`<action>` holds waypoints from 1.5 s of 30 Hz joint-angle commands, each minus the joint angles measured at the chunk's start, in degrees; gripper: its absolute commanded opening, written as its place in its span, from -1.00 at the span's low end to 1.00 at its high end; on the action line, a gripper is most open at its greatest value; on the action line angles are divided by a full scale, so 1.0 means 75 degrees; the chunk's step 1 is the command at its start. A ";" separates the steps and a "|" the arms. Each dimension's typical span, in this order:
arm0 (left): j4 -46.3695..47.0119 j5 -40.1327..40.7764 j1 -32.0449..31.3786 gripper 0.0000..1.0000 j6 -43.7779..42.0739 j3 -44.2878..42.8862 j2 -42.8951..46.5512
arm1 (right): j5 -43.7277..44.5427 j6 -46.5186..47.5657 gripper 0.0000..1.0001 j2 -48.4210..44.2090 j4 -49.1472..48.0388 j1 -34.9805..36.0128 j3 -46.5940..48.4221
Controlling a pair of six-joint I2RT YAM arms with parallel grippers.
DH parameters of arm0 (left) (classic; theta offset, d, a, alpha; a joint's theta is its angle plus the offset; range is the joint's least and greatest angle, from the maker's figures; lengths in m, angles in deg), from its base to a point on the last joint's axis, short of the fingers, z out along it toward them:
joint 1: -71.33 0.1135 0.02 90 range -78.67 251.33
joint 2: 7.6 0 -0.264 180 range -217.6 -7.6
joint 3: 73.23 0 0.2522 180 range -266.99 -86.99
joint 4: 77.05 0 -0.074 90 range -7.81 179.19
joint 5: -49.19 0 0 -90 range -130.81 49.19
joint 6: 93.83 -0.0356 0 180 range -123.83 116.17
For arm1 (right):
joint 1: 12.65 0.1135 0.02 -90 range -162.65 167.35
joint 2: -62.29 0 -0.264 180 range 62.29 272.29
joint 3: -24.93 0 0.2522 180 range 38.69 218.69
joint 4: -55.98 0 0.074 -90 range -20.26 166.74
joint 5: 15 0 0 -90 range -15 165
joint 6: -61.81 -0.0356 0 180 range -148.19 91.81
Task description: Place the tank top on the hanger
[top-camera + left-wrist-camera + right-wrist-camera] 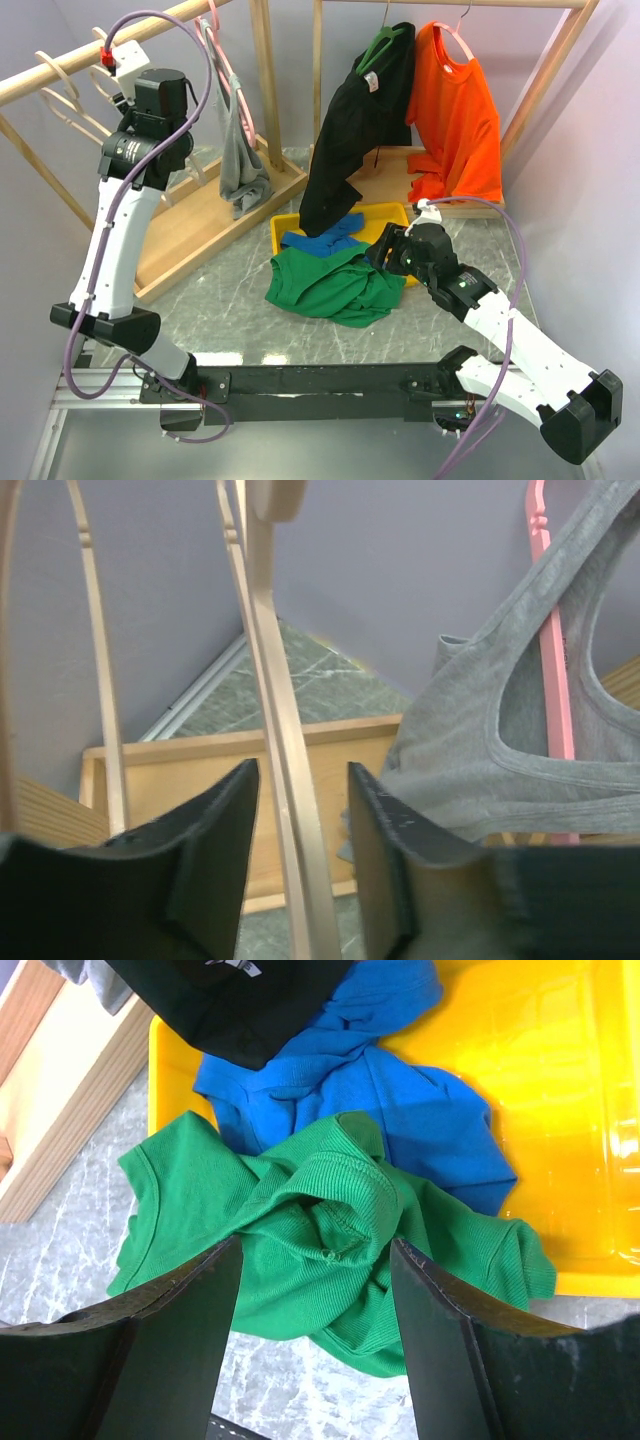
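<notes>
We judge both grasps pending: our right tool (pixel 315 1250) hangs wide over the tank top (pixel 300 1210) crumpled on the tabletop (pixel 60 1260), our left tool (pixel 300 775) spread around the wooden hanger (pixel 272 680); next, lower and close.

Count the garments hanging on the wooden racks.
3: a grey tank top on the left wooden rack; a black shirt and an orange T-shirt on the right wooden rack. Others may hide behind.

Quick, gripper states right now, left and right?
Left gripper: open, fingers either side of the hanger, not clamped.
Right gripper: open, above the tank top, holding nothing.
</notes>
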 commanded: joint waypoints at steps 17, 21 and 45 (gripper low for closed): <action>-0.0120 0.0066 -0.0409 -0.98 -0.0191 -0.1265 0.0116 | -0.0106 0.0191 0.37 -0.0009 -0.0133 -0.0028 0.0266; 0.0020 0.0231 -0.0876 -0.98 -0.0027 -0.0471 0.0573 | -0.0094 0.0191 0.37 -0.0044 -0.0121 -0.0028 0.0243; -0.0800 0.0138 -0.3432 -0.98 0.1169 0.1431 0.2800 | -0.0047 0.0296 0.39 -0.0220 -0.0028 -0.0028 0.0008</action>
